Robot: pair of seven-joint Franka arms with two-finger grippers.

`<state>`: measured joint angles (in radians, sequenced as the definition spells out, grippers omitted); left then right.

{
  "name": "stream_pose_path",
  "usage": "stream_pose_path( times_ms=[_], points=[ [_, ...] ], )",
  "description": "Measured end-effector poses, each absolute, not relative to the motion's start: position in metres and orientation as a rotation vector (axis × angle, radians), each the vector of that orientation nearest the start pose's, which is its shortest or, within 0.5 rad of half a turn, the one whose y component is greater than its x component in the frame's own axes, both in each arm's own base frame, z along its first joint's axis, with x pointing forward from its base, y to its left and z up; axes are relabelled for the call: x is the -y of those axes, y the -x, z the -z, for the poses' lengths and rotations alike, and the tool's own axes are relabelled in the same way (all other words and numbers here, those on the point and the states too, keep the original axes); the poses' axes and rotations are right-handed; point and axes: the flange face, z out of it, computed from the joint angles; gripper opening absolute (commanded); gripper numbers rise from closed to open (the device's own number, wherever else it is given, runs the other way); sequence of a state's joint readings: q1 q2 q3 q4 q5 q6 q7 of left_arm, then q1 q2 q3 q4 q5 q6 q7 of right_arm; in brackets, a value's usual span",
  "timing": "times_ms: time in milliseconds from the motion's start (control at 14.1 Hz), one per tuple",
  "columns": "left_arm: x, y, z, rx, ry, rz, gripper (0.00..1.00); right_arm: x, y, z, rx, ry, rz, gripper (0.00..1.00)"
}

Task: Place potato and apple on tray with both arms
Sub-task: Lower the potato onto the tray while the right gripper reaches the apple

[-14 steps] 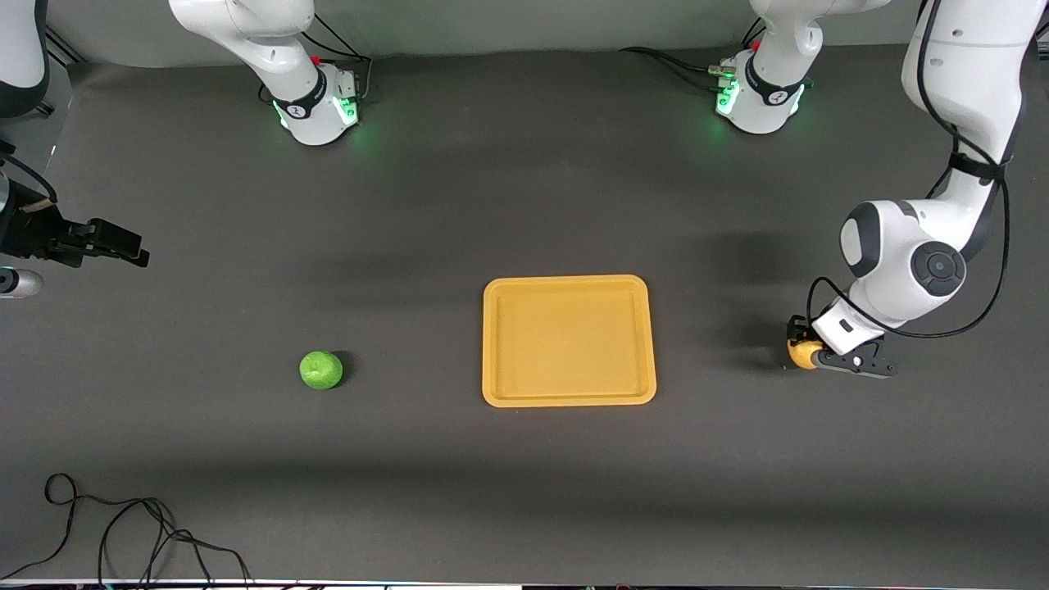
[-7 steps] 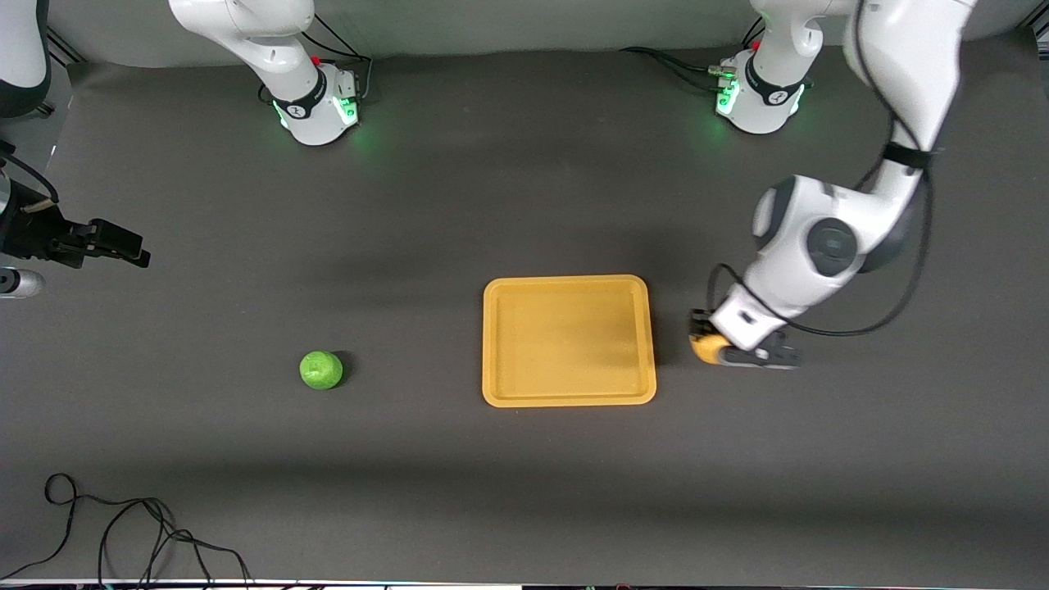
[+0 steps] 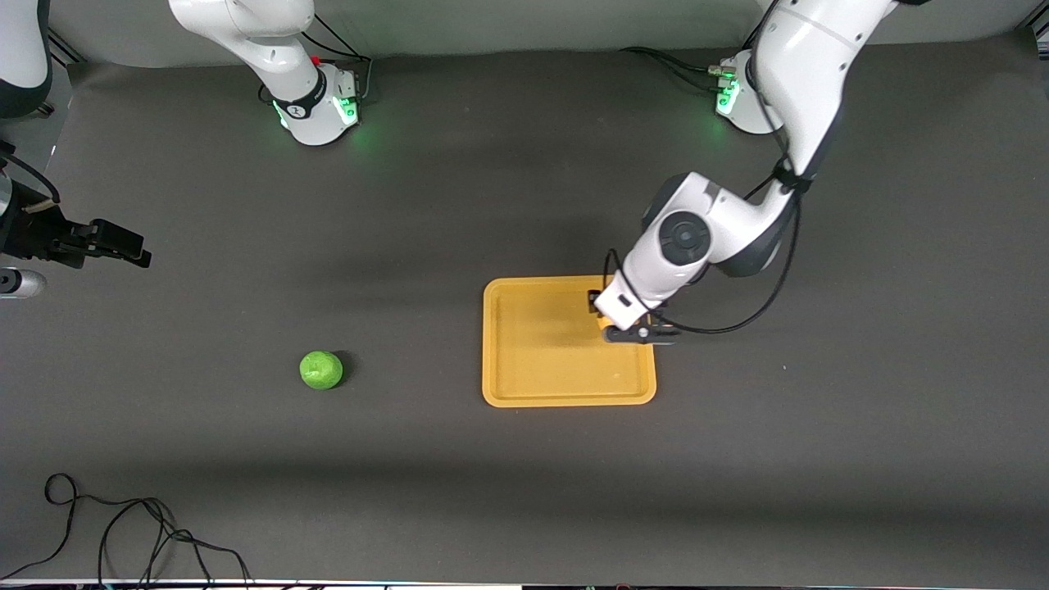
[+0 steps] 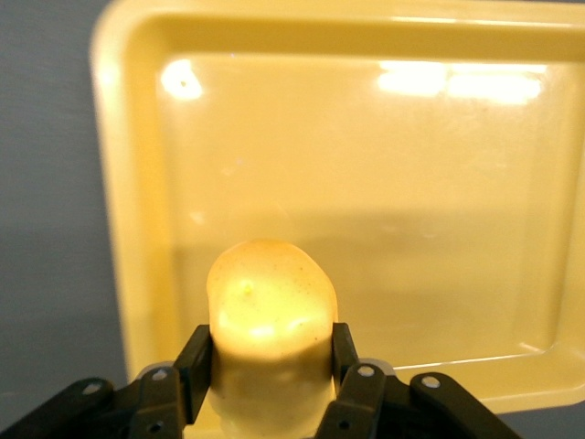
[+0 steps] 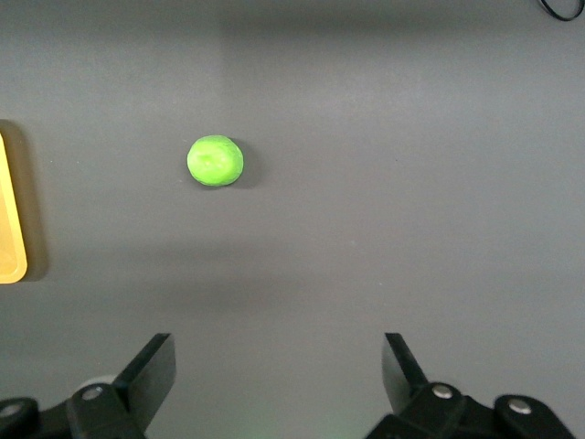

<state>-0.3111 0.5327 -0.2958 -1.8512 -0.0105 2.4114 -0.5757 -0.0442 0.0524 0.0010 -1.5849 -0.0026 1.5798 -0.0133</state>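
the potato [image 4: 270, 315] is clamped between the fingers of the left gripper [image 3: 624, 321], in the air over the tray [image 3: 541, 385] at about 3 o'clock of the tray's middle. the apple [image 3: 321, 370] lies on the table [image 3: 410, 205], at 9 o'clock from the tray, well apart. the right gripper [image 3: 115, 243] waits with fingers spread wide, at the right arm's end of the table.

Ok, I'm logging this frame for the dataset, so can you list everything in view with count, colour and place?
potato: one, yellow-orange, held over the tray
apple: one, bright green, on the table toward the right arm's end
tray: one, orange-yellow, mid-table
cable: one, black, looped at the table edge nearest the front camera
left gripper: black, shut on the potato, over the tray
right gripper: black, open, waiting above bare table at its own end
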Motion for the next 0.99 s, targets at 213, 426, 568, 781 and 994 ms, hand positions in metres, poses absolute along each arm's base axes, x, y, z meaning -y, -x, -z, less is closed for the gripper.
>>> stream_pose_path(
  times_ms=[213, 426, 568, 781, 994],
  points=[
    [0.351, -0.555, -0.224, 0.027, 3.265, -0.079, 0.43, -0.007, -0.574, -0.59, 0.028, 3.142, -0.042, 1.0],
    [0.345, -0.56, -0.212, 0.027, 3.248, -0.086, 1.0, -0.07, -0.576, -0.588, 0.057, 3.142, -0.01, 1.0],
    [0.348, -0.561, -0.214, 0.011, 3.246, -0.072, 1.0, -0.108, -0.58, -0.581, 0.113, 3.136, 0.035, 1.0],
    [0.349, -0.568, -0.227, 0.051, 3.252, -0.044, 1.0, -0.117, -0.6, -0.542, 0.118, 3.132, 0.07, 1.0],
    [0.33, -0.59, -0.296, 0.121, 3.261, 0.068, 0.99, -0.1, -0.632, -0.474, 0.063, 3.14, 0.051, 1.0]
  ],
)
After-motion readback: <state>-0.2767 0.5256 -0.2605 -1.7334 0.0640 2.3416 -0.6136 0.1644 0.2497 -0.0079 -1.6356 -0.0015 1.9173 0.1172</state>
